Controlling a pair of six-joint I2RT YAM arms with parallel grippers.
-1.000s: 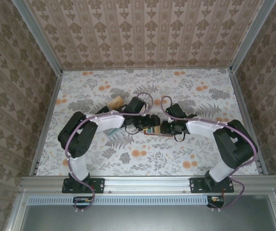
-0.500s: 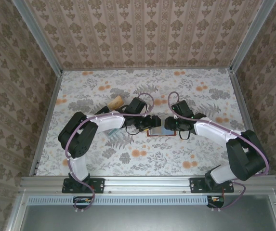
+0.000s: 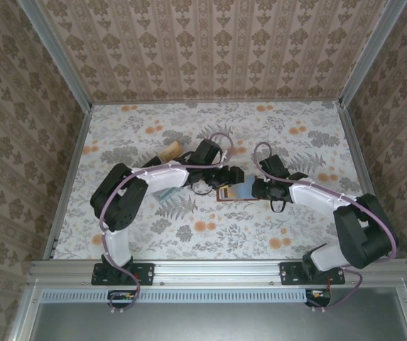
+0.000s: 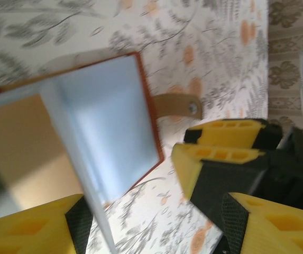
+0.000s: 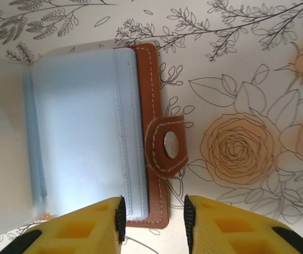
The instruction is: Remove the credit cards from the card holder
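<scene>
**Left claw** (image 4: pixel 157 217): jaws well apart, clamped on nothing. A grey-blue pocket leaf (image 4: pixel 72 153) stands up off the card holder. Its edge runs down close beside one yellow finger (image 4: pixel 40 227); cannot tell whether they touch.

**Right claw** (image 5: pixel 153 205): jaws a little apart, set over the brown edge of the card holder (image 5: pixel 150 79). The edge strip in the gap is narrower than the gap, so it is not pinched. Cannot tell whether the tips press on the cover.

**Holder:** lies open on the flowered table (image 5: pixel 246 63), mid-table between the two arms, strap (image 5: pixel 167 145) splayed to the side. Under the raised leaf a tan face (image 4: pixel 24 137) shows. I take it for a credit card in its pocket. The other cards I cannot make out. By my reading, removal is not done.

**Risks, as I judge them:**
- The holder looks light and nothing clearly pins it. A pull on a card may drag or lift the whole thing.
- Leaf and card lie side by side, both thin. The left jaws may close on the leaf instead, tugging the pocket or folding the holder shut.
- The card looks slick and snug in its pocket, so a pinch may slip off.
- The two claws work just beside each other over one small thing, so the fingers may knock together.
</scene>
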